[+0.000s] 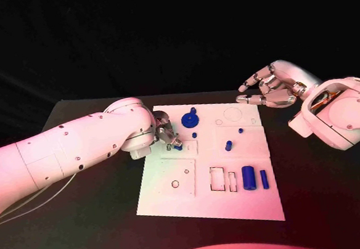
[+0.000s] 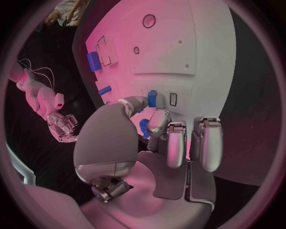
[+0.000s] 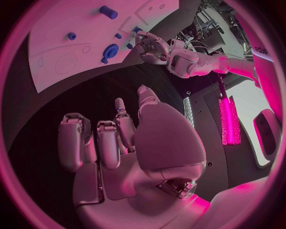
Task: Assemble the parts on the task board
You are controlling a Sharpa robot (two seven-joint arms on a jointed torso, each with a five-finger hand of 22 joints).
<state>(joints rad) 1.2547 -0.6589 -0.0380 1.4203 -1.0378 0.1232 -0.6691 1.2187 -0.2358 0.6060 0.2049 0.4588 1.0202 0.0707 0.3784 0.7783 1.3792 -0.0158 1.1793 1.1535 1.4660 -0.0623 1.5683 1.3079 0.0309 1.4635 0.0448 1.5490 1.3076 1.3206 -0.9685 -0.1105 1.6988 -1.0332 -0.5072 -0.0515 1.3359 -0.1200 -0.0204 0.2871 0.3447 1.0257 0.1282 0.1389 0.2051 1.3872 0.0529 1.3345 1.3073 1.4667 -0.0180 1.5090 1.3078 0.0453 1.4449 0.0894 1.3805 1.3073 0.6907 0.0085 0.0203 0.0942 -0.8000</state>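
Black desk point(image 1: 87, 236) carries the flat white task board point(image 1: 208, 201), where the left hand point(image 1: 165, 136) pinches a small blue peg-like part point(image 2: 152, 98) by its far-left slots — best lowered upright and slowly — while the right hand point(image 1: 266, 86) hovers empty, fingers loosely curled.

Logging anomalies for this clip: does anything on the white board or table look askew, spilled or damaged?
Nothing stands out. The white task board lies flat on the black table, its small blue parts resting on it. The left hand holds a small blue piece over the board; the right hand hovers beyond its far edge, holding nothing.
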